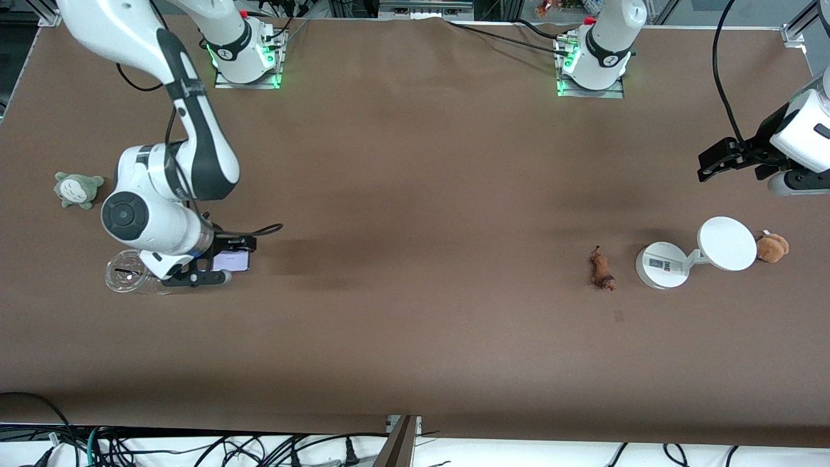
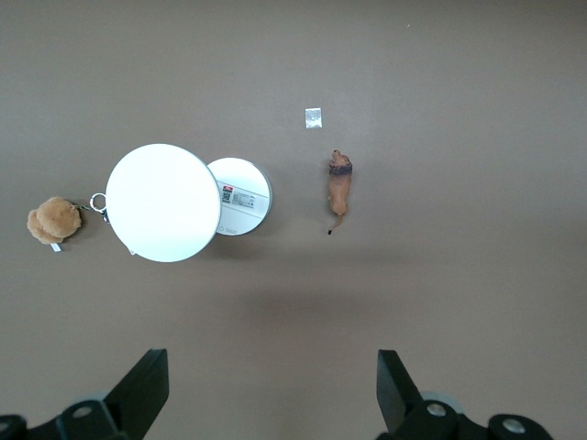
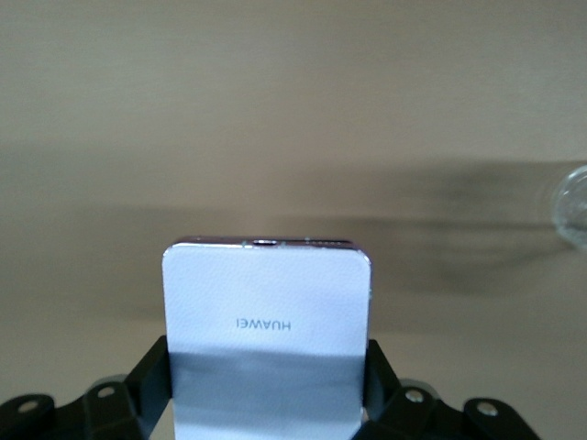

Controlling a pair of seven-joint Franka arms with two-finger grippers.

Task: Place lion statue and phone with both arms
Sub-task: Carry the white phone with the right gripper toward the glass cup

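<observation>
Your right gripper (image 1: 217,263) sits low in the left part of the front view, clamped on the phone (image 1: 231,261); from that camera you see only a sliver of pale lavender poking out past the black fingers, the rest covered by the wrist. Look at the right wrist view instead: the phone (image 3: 267,321) fills the lower centre, its white back with upside-down HUAWEI lettering facing the camera, both fingers (image 3: 151,385) pressed against its sides and its lower end cut off by the frame edge. The phone is held clear of the table (image 1: 415,194). Just beside that gripper, a clear plastic cup (image 1: 127,273) lies partly tucked under the arm, and only its blurred rim (image 3: 570,206) shows at the right edge of the wrist view. A grey plush toy (image 1: 78,189) sits at the far left of the front view.

Your left gripper (image 1: 729,159) hangs at the right edge, with most of its arm cut off by the frame. Its fingers (image 2: 142,390) stand wide apart with nothing between them at the bottom of the left wrist view. Below it, the lion statue (image 1: 602,269) lies flat on the table, apart from the white stand (image 1: 668,263) with its disc (image 1: 727,243). A brown plush keychain (image 1: 772,247) peeks out beside the disc, partly hidden.
</observation>
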